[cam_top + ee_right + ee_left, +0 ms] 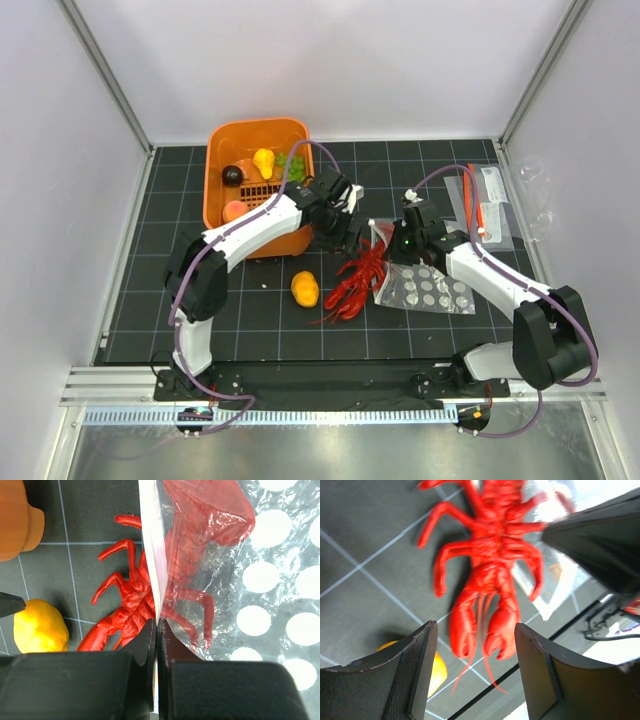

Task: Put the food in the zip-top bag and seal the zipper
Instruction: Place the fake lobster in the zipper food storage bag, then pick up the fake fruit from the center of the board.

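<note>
Feeding the lobster (355, 285) into the zip-top bag (430, 290), tail first.
The right gripper (156, 625) is pinched tight on the zipper (150, 540) edge, apparently to hold the mouth up so the one red lobster can slide in. Its tail lies inside the bag at centre frame, claws out on the mat. The left gripper (475, 627) hangs beside the bag's mouth, jaws apart and empty, likely placed to nudge. One orange-yellow fruit (305, 288) sits just left of the lobster. The basket (215, 160) at upper left holds four more toys, the grape bunch (285, 162) among them.
</note>
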Controlling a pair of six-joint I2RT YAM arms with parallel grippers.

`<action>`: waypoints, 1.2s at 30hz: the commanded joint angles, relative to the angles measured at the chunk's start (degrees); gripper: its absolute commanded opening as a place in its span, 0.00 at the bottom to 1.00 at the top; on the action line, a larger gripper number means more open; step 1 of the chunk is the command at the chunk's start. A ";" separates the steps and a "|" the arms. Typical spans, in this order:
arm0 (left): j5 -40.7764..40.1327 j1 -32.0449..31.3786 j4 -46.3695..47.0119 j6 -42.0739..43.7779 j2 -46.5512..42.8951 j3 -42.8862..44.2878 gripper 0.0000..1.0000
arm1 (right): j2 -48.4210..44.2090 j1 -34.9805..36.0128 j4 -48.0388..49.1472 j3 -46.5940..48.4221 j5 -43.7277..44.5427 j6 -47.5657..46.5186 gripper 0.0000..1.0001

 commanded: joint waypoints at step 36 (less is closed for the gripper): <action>-53.44 -10.70 16.91 -6.35 -43.83 -37.97 0.94 | 1.23 -0.09 1.47 1.80 -2.01 -0.12 0.01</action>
